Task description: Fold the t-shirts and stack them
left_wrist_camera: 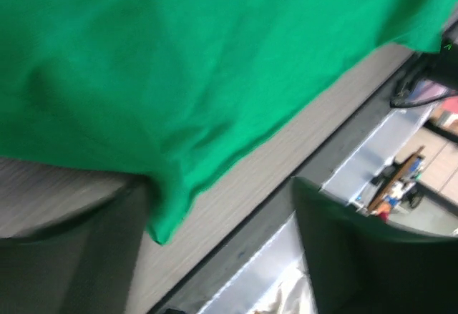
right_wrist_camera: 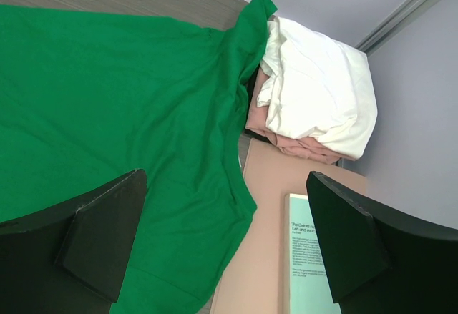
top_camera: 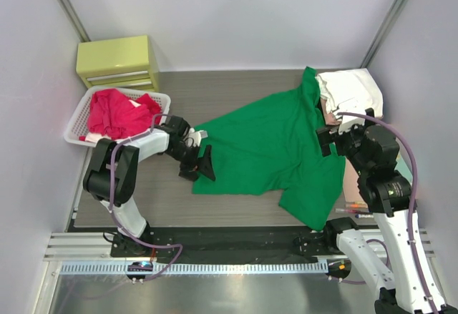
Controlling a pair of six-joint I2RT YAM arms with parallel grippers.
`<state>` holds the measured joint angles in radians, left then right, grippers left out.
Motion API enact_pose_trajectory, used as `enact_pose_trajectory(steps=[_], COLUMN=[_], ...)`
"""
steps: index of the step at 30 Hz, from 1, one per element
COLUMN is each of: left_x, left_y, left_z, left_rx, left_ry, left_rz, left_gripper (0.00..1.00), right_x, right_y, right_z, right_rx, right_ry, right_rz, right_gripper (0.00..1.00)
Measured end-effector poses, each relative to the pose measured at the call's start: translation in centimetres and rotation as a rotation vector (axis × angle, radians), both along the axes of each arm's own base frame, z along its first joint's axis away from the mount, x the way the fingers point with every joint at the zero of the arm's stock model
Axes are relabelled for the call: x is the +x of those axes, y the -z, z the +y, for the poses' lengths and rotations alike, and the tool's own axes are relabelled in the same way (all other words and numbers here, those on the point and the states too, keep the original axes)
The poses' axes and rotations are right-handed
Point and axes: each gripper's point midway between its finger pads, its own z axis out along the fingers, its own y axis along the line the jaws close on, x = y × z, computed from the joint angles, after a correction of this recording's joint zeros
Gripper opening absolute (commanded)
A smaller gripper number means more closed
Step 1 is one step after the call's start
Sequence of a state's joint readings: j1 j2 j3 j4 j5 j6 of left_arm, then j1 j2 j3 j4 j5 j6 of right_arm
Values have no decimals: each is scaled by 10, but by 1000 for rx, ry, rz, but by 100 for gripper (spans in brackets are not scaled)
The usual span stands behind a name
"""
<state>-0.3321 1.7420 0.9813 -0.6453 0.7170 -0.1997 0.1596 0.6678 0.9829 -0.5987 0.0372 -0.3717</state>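
A bright green t-shirt point(top_camera: 268, 149) lies spread across the table; it also shows in the left wrist view point(left_wrist_camera: 179, 64) and the right wrist view point(right_wrist_camera: 122, 99). Red shirts point(top_camera: 118, 111) fill the white basket point(top_camera: 74, 131). A white shirt point(top_camera: 351, 91) lies on a pale pink one point(right_wrist_camera: 286, 139) at the back right. My left gripper point(top_camera: 202, 162) is open at the green shirt's left edge, with a corner of cloth point(left_wrist_camera: 168, 217) between its fingers point(left_wrist_camera: 71, 257). My right gripper point(right_wrist_camera: 225, 249) is open above the shirt's right side, holding nothing.
A yellow-green drawer box point(top_camera: 118, 61) stands at the back left. A teal-covered book point(right_wrist_camera: 311, 264) lies on a tan board point(right_wrist_camera: 265, 228) at the right, under my right gripper. The table's front edge and metal rail point(left_wrist_camera: 372, 157) run close to the left gripper.
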Motion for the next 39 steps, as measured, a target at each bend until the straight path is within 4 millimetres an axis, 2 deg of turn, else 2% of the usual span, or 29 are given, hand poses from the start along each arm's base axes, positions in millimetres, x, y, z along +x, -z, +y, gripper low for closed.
enact_pose_trajectory(steps=[1,7,15,20,23,27,35,39], left_x=[0,-5,-1,7,13,16,21,35], left_y=[1,19,15,0,-13,-17,-15,-20], left_z=[0,8,14,17,18,22,34,54], left_rx=[3,58,95,102,103,122,161,162], left_ry=[-4,13,45,55,57,54,37,-41], left_rz=[5,25,0,-86,-156,-190,-205,-215], left_gripper=[1,0,0,0,0,0,0,0], right_x=[0,2,6,6,4,-6,-9,-10], right_y=[0,3,12,43,71,107,132,146], right_z=[0,0,8,23,29,35,38,35], right_rx=[0,3,12,30,38,52,56,3], right_ry=[1,2,-35,-107,-135,-161,-180,-201], right_rz=[0,12,53,188,294,421,535,635], right_gripper=[100,100,95,96,96,97,95,94])
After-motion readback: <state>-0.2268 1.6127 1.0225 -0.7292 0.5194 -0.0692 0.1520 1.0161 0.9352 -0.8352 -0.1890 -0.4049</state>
